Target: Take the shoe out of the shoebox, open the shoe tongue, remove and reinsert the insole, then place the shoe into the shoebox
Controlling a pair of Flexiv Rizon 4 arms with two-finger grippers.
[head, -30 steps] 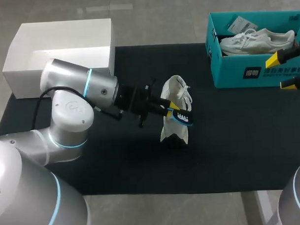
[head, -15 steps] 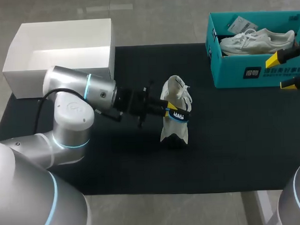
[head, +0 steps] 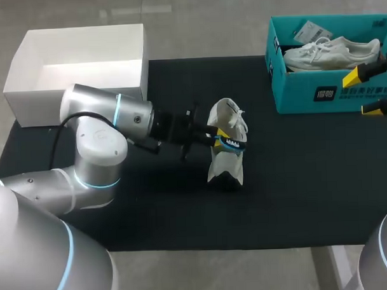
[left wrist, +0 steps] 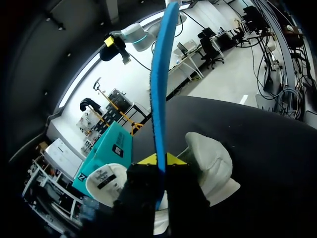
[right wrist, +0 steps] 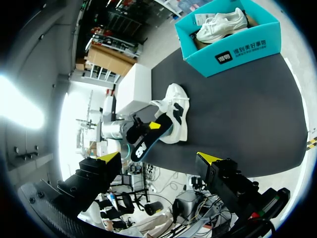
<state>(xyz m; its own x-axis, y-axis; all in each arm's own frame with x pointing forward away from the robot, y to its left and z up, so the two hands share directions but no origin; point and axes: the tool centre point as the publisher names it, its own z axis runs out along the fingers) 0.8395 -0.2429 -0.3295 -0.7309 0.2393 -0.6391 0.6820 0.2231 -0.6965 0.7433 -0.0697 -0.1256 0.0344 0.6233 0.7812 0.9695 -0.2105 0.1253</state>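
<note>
A white shoe [head: 223, 164] sits flat on its sole on the black mat [head: 309, 179], laces facing right. My left gripper [head: 219, 139] comes in from the left and is shut on a blue insole [head: 233, 143] right at the shoe's opening. In the left wrist view the insole [left wrist: 159, 99] shows edge-on, rising from between the shut fingers, with the shoe [left wrist: 210, 166] just beyond. My right gripper [head: 368, 91] hangs open at the right edge, in front of the teal shoebox [head: 306, 96]. From the right wrist, shoe [right wrist: 174, 106] and insole [right wrist: 147, 140] lie far ahead of the right gripper [right wrist: 157, 161].
The teal shoebox holds a second white shoe [head: 330, 52] and a paper tag. An open white box [head: 76, 63] sits at the mat's back left corner, behind my left arm.
My left gripper has drawn the insole slightly down and to the side, closer against the shoe, and the left arm's elbow has shifted. The right arm has not moved.
</note>
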